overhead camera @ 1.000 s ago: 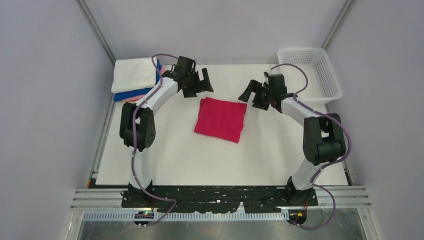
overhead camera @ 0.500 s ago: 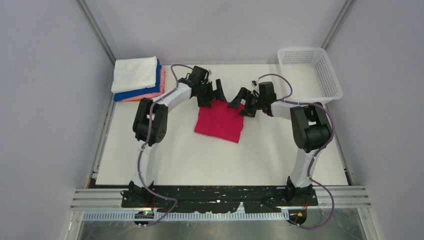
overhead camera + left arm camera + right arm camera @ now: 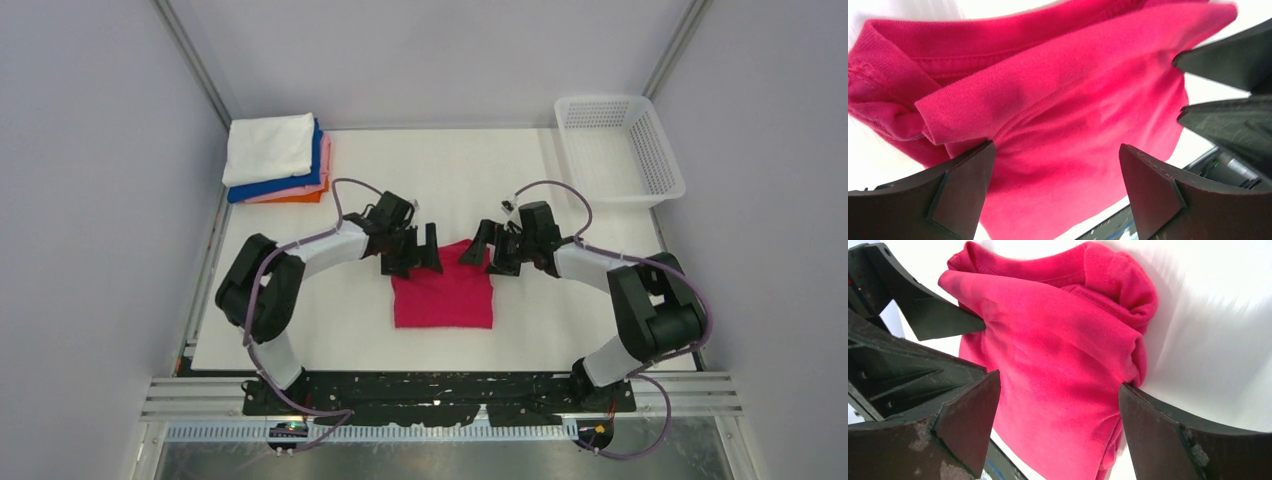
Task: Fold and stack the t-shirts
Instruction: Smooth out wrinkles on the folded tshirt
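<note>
The magenta-red t-shirt (image 3: 443,297) lies folded into a rough square at the table's middle, towards the near side. My left gripper (image 3: 418,261) is open over its far left corner. My right gripper (image 3: 488,256) is open over its far right corner. In the left wrist view the shirt (image 3: 1068,100) fills the gap between the spread fingers (image 3: 963,192) of the left gripper (image 3: 1055,187). In the right wrist view the shirt (image 3: 1058,360) lies between the spread fingers (image 3: 1168,440) of the right gripper (image 3: 1060,422), its bunched edge by the right finger. Neither grips cloth.
A stack of folded t-shirts (image 3: 276,158), white on top of blue, pink and orange, sits at the far left corner. A white mesh basket (image 3: 620,148) stands at the far right. The near table edge lies just beyond the magenta shirt.
Both grippers came in from the far side onto the shirt's far edge and moved towards the near side. The shirt shifted nearer with them and now lies squarer.
</note>
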Robot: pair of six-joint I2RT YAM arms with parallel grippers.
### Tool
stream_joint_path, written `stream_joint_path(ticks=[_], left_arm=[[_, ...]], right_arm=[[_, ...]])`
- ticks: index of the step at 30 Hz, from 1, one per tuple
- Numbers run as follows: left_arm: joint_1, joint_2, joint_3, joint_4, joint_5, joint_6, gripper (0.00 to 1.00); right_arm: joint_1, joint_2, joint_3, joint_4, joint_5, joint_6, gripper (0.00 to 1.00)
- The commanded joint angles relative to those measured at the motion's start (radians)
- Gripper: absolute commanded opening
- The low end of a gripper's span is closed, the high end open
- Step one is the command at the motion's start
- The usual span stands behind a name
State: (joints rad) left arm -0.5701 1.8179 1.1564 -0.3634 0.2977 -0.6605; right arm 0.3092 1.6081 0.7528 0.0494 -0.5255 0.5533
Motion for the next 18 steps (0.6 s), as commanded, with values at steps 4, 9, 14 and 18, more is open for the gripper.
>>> stream_joint_path(ticks=[4, 9, 14, 18], left_arm=[[-0.108, -0.301, -0.219, -0.036, -0.161, -0.065, 1.00], [-0.119, -0.467, -0.264, -0.089, -0.260, -0.101, 1.00], [-0.119, -0.533, -0.344, -0.147, -0.355, -0.162, 1.00], [-0.119, -0.509, -0.378, -0.142, -0.362, -0.176, 1.00]], right_arm=[[0.108, -0.284, -0.160, -0.150, 0.111, -0.005, 0.95], [0.109, -0.519, -0.150, -0.205, 0.187, 0.009, 0.95], [0.102, -0.729, -0.180, -0.277, 0.383, 0.027, 0.95], [0.077, -0.812, -0.196, -0.399, 0.555, 0.027, 0.95]])
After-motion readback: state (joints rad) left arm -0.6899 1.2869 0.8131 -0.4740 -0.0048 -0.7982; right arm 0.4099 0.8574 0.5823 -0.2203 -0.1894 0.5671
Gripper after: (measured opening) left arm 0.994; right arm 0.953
